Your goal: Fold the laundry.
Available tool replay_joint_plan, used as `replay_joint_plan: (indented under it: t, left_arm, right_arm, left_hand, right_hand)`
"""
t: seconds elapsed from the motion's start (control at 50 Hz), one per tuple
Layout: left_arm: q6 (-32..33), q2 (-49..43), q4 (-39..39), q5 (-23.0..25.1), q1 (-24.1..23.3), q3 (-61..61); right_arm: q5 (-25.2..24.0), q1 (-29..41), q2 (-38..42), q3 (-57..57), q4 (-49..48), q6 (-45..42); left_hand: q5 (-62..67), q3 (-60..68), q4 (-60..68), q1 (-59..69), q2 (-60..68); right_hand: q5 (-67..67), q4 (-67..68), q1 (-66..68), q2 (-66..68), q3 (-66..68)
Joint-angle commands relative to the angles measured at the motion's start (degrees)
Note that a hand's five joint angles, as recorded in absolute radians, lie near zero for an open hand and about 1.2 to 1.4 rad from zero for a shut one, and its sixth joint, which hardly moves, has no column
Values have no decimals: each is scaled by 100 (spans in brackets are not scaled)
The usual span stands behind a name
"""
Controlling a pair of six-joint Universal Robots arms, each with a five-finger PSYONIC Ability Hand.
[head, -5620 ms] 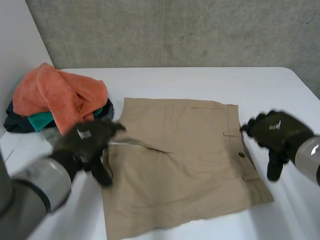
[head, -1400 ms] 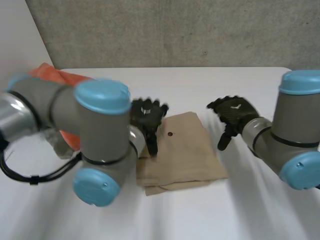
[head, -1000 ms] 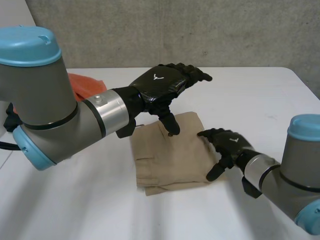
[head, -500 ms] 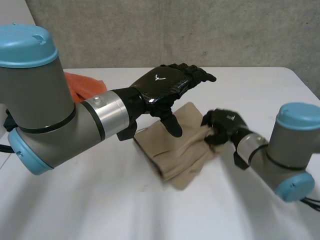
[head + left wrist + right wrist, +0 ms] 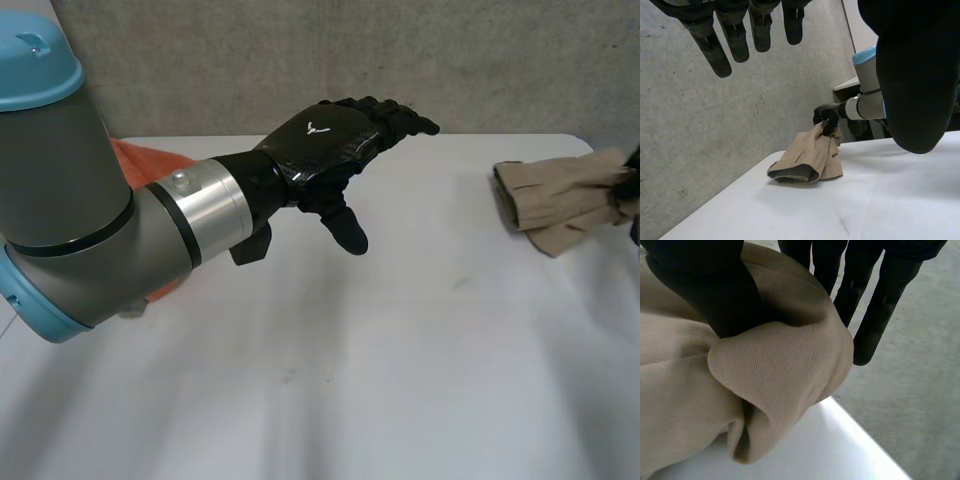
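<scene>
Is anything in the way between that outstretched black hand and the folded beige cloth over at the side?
Nothing visible. Only bare white table lies between the left hand, hovering open, and the folded beige cloth. The right hand pinches that cloth near the table's edge.

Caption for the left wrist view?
Left hand open above the table; beyond it, the right hand grips the folded tan garment near the table's edge.

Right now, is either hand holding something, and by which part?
The right hand pinches the folded tan garment by a bunched edge at one end. The left hand is open and holds nothing.
</scene>
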Motion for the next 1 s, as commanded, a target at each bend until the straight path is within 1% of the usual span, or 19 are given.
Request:
replay_joint_plan:
  t: [0.02,0.12,0.16,0.18,0.24,0.32,0.4,0.46,0.54,0.58,0.66,0.72,0.74,0.78,0.82,0.88,0.9,0.96,1.0]
  left_arm:
    - [-12,-16,15,-124,-98,43]
    - [-12,-34,24,-186,-187,69]
    - [-12,-34,24,-195,-196,69]
    - [-12,-34,24,-204,-204,69]
    - [-12,-34,24,-204,-204,69]
    - [-12,-25,23,-212,-204,69]
    - [-20,1,15,-221,-204,52]
    - [-12,36,32,-274,-178,34]
    - [-3,115,32,-633,-90,52]
    - [32,168,41,-809,6,43]
    - [76,212,138,-1179,445,60]
    - [129,282,243,-1425,1051,113]
    - [190,265,261,-1556,1409,139]
    - [322,221,313,-1697,1763,148]
    - [750,20,340,-1872,2227,201]
    - [1427,-393,401,-1953,2589,306]
    - [1917,-716,471,-1961,2791,393]
    - [2632,-1210,638,-1979,3029,570]
    - [3203,-1728,788,-1909,3214,798]
  right_arm:
    - [-83,-505,453,-724,210,-55]
    - [-591,-646,523,-821,210,-64]
    - [-803,-672,541,-795,210,-64]
    - [-847,-681,532,-778,219,-64]
    - [-813,-699,471,-655,289,-90]
    - [-672,-716,15,-146,360,-239]
    - [-558,-690,-986,1030,237,-757]
    - [-584,-646,-1892,2103,-228,-1416]
    - [-777,-436,-2938,3544,-1106,-2303]
    - [-1040,-59,-3562,4458,-1599,-2848]
    - [-1638,645,-4345,5777,-2241,-3745]
    - [-1945,1101,-4784,6610,-2487,-4429]
    - [-1990,1199,-4881,6779,-2505,-4598]
    - [-2025,1366,-5048,7087,-2497,-4862]
    - [-2008,1586,-5181,7439,-2497,-5196]
    - [-1999,1779,-5225,7755,-2488,-5355]
    - [-1999,1823,-5234,7809,-2488,-5355]
    - [-1999,1903,-5243,7967,-2470,-5294]
    - [-1999,1912,-5243,8029,-2470,-5294]
  left_hand:
    - [-127,27,-8,186,-29]
    - [-127,27,-8,186,-29]
    - [-127,27,-8,186,-29]
    - [-127,27,-8,186,-29]
    - [-127,27,-8,186,-29]
    - [-127,27,-8,186,-29]
    - [-127,27,-8,186,-29]
    - [-111,44,9,202,-12]
    - [-111,44,9,202,-12]
    - [-111,44,9,202,-12]
    - [-94,60,25,219,5]
    - [-94,60,26,219,5]
    - [-94,60,26,219,5]
    - [-94,60,26,219,5]
    - [-77,77,42,236,22]
    - [-60,94,59,253,39]
    - [-60,94,59,253,39]
    - [74,228,193,386,172]
    - [578,732,697,891,676]
  right_hand:
    - [1666,1110,1958,1547,1590]
    - [1666,1110,1958,1547,1590]
    - [-4503,-5059,-4211,-4622,-4579]
    - [-5334,-5890,-5042,-5453,-5410]
    - [-5334,-5890,-5042,-5453,-5410]
    - [-5334,-5890,-5042,-5453,-5410]
    - [-5334,-5890,-5042,-5453,-5410]
    - [-5334,-5890,-5042,-5453,-5410]
    - [-5334,-5890,-5042,-5453,-5410]
    - [-5334,-5890,-5042,-5453,-5410]
    - [-5334,-5890,-5042,-5453,-5410]
    - [-5334,-5890,-5042,-5453,-5410]
    - [-5334,-5890,-5042,-5453,-5410]
    - [-5334,-5890,-5042,-5453,-5410]
    - [-5334,-5890,-5042,-5453,-5410]
    - [-5334,-5890,-5042,-5453,-5410]
    - [-5334,-5890,-5042,-5453,-5410]
    - [-5334,-5890,-5042,-5453,-5410]
    - [-5334,-5890,-5042,-5453,-5410]
